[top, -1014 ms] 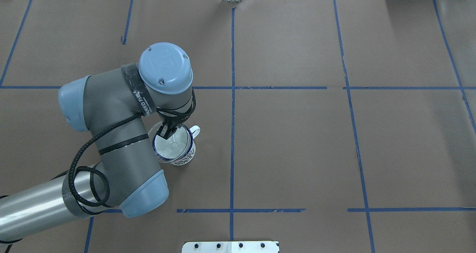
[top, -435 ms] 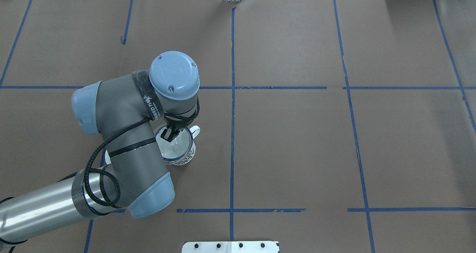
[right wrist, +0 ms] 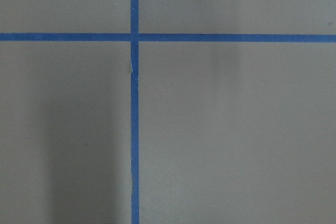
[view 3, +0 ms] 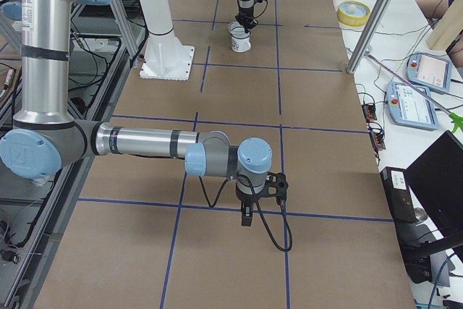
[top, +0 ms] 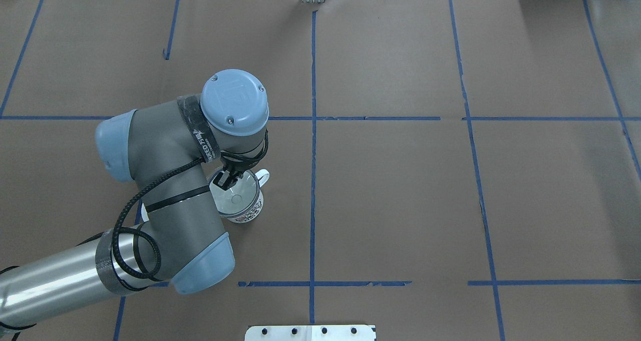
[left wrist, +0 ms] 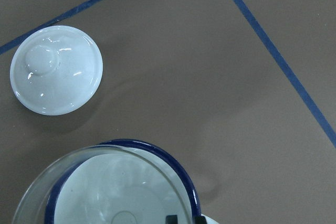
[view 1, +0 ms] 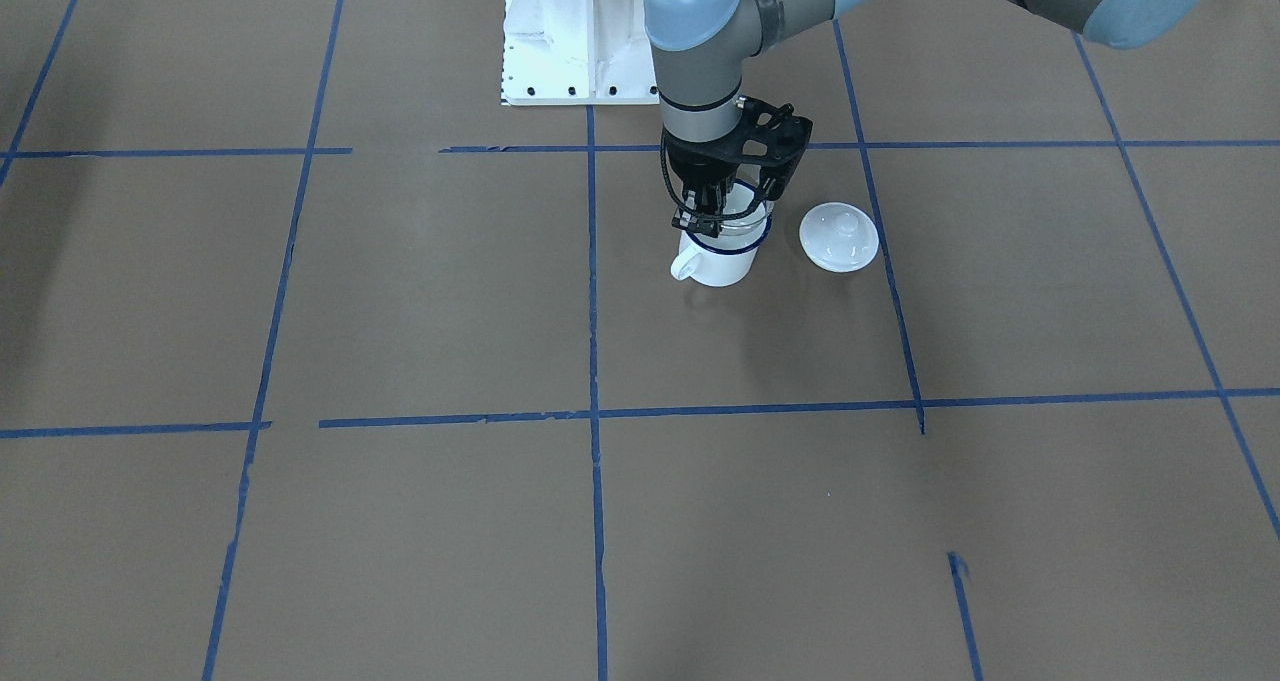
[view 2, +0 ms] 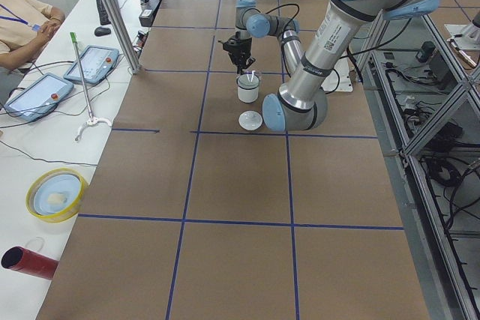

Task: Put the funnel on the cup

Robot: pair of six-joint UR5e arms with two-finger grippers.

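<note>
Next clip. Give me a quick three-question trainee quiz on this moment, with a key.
1. True or false: the lid sits on the cup.
2. The funnel is: A) lying on its side beside the cup; B) at the cup's mouth, its rim in the left pincer; C) under the lid.
3. Fill in: the cup's rim is dark ____.
Key: 1 false; 2 B; 3 blue.

A white knobbed lid (view 1: pixel 839 238) lies on the brown table (view 1: pixel 400 291) crossed by blue tape lines (view 1: pixel 592 361).
</note>
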